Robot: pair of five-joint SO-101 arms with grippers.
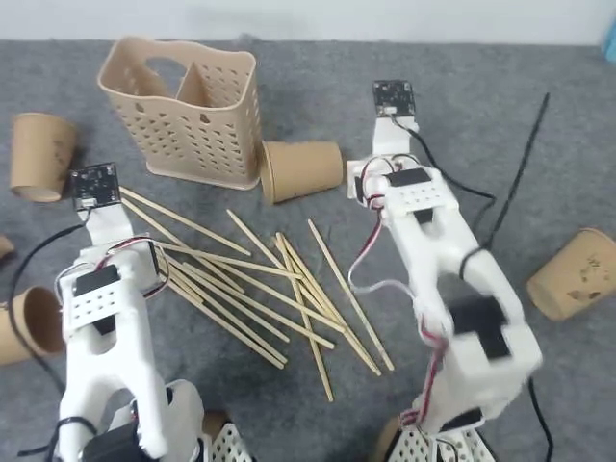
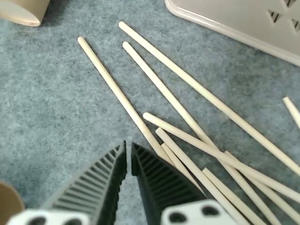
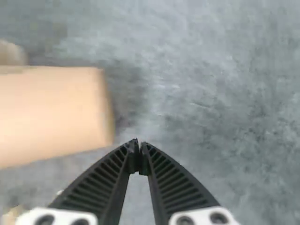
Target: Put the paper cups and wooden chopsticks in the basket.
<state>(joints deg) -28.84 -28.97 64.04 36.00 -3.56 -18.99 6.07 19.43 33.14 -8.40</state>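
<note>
The left gripper [image 2: 127,152] is closed on nothing over the grey carpet [image 2: 47,117], its tips beside the near ends of the scattered wooden chopsticks [image 2: 187,117]. The right gripper [image 3: 138,147] is also closed and empty, next to a paper cup [image 3: 51,112] that lies on its side just beside the basket [image 1: 188,106]. Because the sticks overlap, lifting one could drag its neighbours along, and a nudge from the closed jaws could roll the cup away.

We look down on a counter [image 1: 539,87] covered in grey, felt-like fabric with a short, mottled nap. It is evenly lit and the shadows are soft. Beyond its far edge runs a pale strip [image 1: 308,17], with a blue patch [image 1: 610,38] at one far corner.
</note>
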